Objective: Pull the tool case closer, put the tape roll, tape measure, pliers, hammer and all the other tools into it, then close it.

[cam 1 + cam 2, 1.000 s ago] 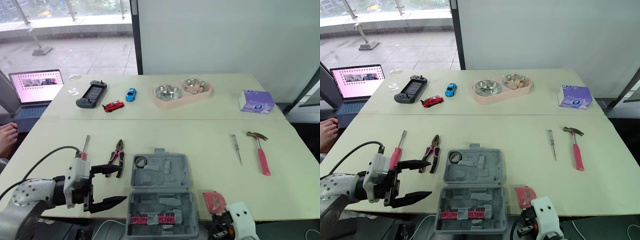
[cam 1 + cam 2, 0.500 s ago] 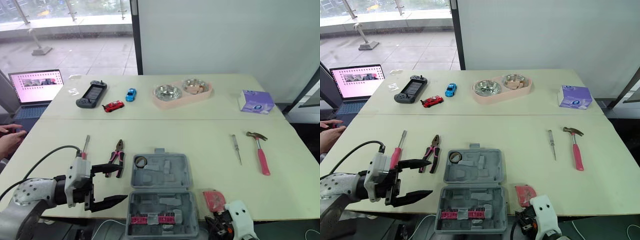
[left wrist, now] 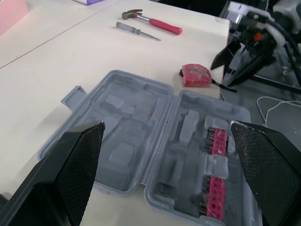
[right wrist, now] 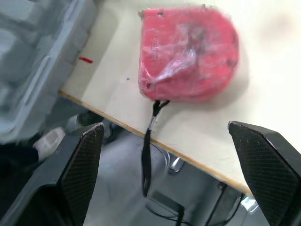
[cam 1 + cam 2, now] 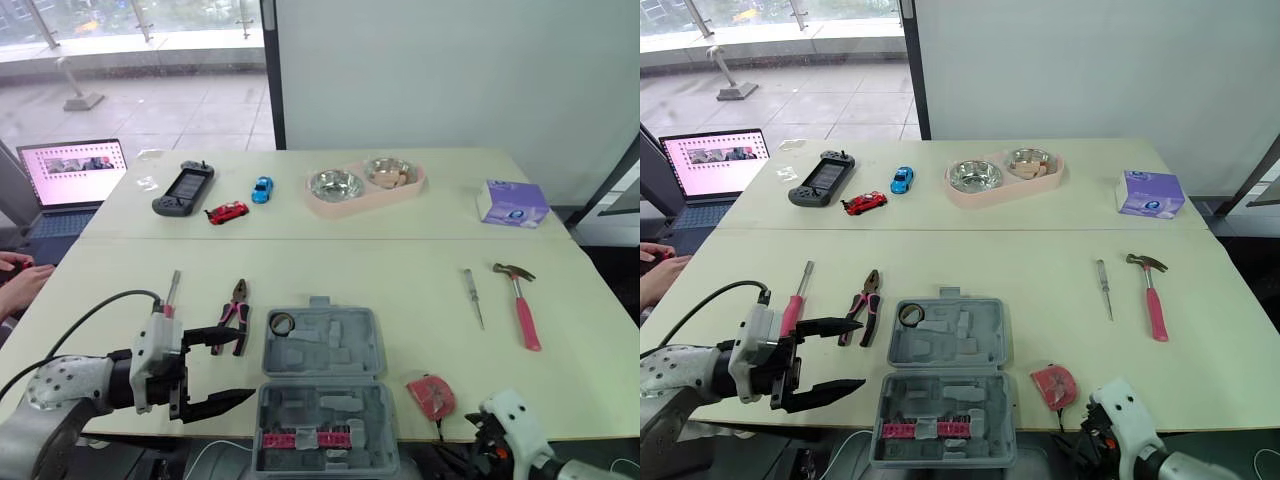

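The tool case (image 5: 322, 375) lies open flat right at the table's (image 5: 400, 270) near edge, tape roll (image 5: 281, 323) in its far half, and the left gripper (image 5: 243, 365) hangs wide open just left of it, near the pliers (image 5: 234, 315). The right gripper (image 4: 164, 126), also spread wide, sits off that edge by the red tape measure (image 5: 431, 394), whose strap dangles over. Lots of bare table out to the hammer (image 5: 522, 305).
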